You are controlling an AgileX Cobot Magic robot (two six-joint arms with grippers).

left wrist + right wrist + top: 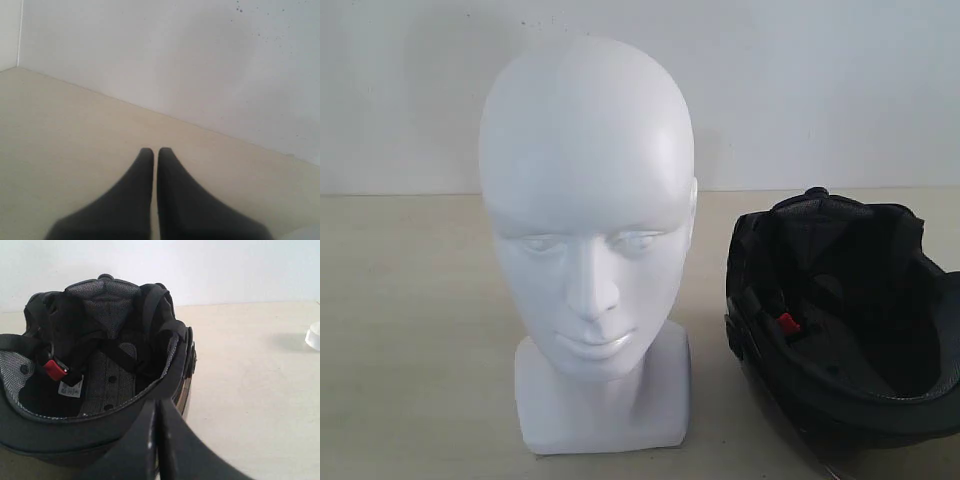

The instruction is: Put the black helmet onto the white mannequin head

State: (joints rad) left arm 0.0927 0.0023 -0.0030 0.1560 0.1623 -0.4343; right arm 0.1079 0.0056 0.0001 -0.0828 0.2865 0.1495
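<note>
on table [400, 330], black helmet [840, 310] upturned nr white mannequin head [588, 230]; left end effector [155, 150], right end effector [157, 402] closed.

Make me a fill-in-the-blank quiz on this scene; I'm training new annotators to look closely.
1. The black helmet lies on the table with its padded opening facing ____.
2. The buckle inside it is ____.
3. In the exterior view, the white mannequin head stands upright to the ____ of the helmet.
4. The left gripper is ____, with nothing held in it.

Missing words: up; red; left; shut
</note>
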